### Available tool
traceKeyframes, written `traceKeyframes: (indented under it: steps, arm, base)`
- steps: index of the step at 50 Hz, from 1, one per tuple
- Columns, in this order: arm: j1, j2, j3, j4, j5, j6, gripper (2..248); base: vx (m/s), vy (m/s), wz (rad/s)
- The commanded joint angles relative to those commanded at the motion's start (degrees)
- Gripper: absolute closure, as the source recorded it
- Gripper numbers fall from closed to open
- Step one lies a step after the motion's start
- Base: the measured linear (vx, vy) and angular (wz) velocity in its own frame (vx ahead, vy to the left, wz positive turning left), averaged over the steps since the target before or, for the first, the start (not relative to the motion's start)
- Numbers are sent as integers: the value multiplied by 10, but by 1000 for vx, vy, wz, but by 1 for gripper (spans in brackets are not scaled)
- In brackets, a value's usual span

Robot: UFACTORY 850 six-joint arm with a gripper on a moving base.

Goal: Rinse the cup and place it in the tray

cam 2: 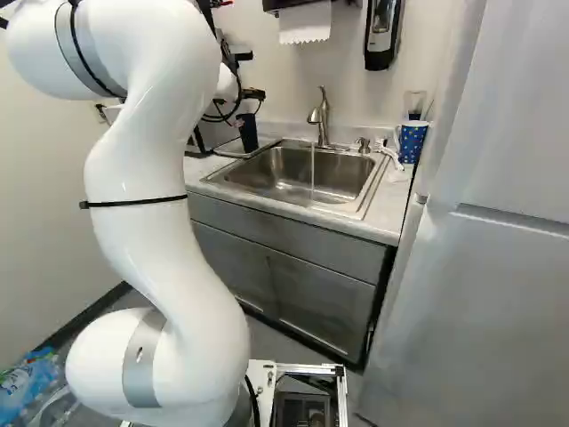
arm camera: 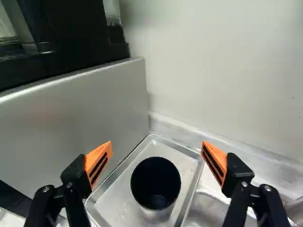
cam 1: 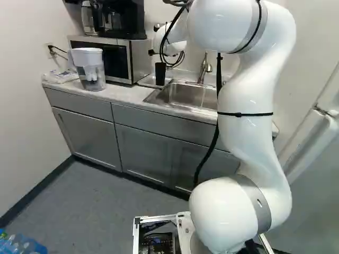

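Observation:
At the sink's left, my gripper (cam 2: 254, 93) is over the dark cup (cam 2: 248, 132). In the wrist view the gripper (arm camera: 157, 147) stands wide open, its orange pads far apart and touching nothing. Below and between them the cup (arm camera: 155, 183) is upright on the metal tray (arm camera: 188, 164), its mouth facing up. The left base view also shows the cup (cam 1: 160, 73) on the tray (cam 1: 146, 82). A thin stream of water (cam 2: 312, 167) falls from the faucet (cam 2: 320, 116) into the sink (cam 2: 347, 180).
A microwave (cam 1: 132, 59) stands beside the tray, its side (arm camera: 80, 113) close to one finger. Behind the tray rises the wall (arm camera: 218, 66). A water pitcher (cam 1: 90, 69) is left of the microwave. A blue dotted cup (cam 2: 412, 142) stands right of the sink, near the fridge (cam 2: 498, 267).

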Motion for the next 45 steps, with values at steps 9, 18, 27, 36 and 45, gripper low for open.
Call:
traceKeyframes:
  steps: [9, 18, 27, 36, 45]
  arm:
    - [-3, 5, -5, 0, 0, 0, 3]
    - [-7, 10, -10, 0, 0, 0, 3]
    - [-13, 14, -15, 0, 0, 0, 3]
    - [-20, 19, -20, 0, 0, 0, 3]
    - [-27, 22, -23, 0, 0, 0, 3]
  base:
    - [0, 0, 0]
    - [0, 0, 0]
    - [0, 0, 0]
    - [0, 0, 0]
    - [0, 0, 0]
